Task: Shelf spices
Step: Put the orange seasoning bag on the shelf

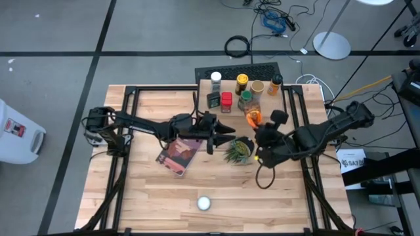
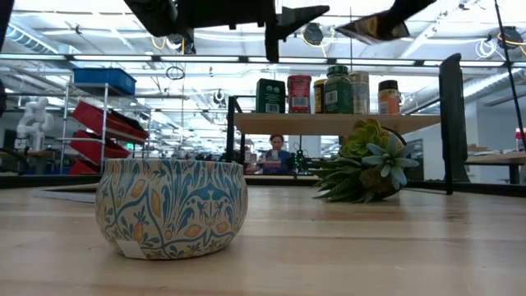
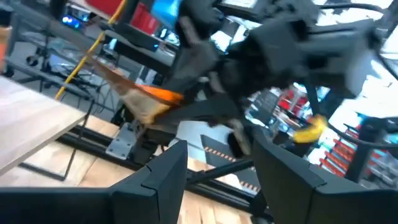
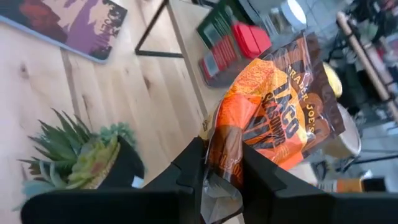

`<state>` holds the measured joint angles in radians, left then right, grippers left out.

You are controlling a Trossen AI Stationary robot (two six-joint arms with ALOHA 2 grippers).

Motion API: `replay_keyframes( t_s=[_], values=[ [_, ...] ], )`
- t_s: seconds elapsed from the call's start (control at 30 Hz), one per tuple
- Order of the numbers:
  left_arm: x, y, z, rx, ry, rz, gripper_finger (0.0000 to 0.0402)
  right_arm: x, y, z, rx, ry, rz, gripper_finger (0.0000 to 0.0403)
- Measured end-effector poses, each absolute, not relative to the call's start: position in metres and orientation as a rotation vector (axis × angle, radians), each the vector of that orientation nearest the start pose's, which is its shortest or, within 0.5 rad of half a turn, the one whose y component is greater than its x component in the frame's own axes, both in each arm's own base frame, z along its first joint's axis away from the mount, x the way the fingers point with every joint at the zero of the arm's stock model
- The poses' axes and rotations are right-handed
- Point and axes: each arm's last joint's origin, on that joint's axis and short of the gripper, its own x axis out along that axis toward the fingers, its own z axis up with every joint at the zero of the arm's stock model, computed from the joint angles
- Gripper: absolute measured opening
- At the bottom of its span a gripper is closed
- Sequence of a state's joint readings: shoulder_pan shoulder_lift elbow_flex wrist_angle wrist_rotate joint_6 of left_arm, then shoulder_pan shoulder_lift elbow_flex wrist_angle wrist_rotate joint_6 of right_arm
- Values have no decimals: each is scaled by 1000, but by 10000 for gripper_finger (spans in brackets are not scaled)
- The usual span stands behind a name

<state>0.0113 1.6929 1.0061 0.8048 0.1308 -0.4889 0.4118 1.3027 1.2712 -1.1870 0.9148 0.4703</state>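
Right gripper (image 4: 224, 163) pinching orange packet (image 4: 280, 106), left gripper (image 1: 226, 133) half open, empty, beside potted plant (image 1: 239, 151)

orange packet (image 4: 280, 112): "TRADER JOE'S" | "TACO SEASONING" partly legible | other labels: unreadable

Crowded shelf, tight middle, open front

We see the shelf (image 1: 262, 77) packed with jars (image 1: 226, 101) towards its back, so bare board is left along its front edge. Just before it, the plant (image 1: 237, 151) sits between our left hand (image 1: 231, 132) and right hand (image 1: 261, 124); the book (image 1: 178, 155) lies beside it. The front of the worktop (image 1: 151, 196) is bare but for one patterned tin (image 1: 204, 203).
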Motion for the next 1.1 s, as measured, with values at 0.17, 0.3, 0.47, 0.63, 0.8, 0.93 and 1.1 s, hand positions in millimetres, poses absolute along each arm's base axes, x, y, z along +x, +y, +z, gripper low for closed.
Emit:
replay_keyframes(
  t_s=[0.17,0.3,0.47,0.63,0.8,0.93,1.1],
  values=[
    [379,3,269,-495,-115,-76,191,235,82,330,-420,836,-621,62],
    [381,4,279,-488,-168,-48,191,249,88,330,-493,860,-614,61],
    [382,7,281,-489,-194,61,191,264,98,328,-577,879,-603,61],
    [381,8,281,-476,-203,113,191,270,106,328,-612,874,-595,61],
    [381,7,281,-520,-195,67,191,266,111,327,-628,871,-587,61],
    [376,1,285,-505,-118,39,191,261,115,326,-625,882,-584,61],
    [364,-2,297,-465,-67,74,191,252,121,326,-636,870,-602,61]
  ],
)
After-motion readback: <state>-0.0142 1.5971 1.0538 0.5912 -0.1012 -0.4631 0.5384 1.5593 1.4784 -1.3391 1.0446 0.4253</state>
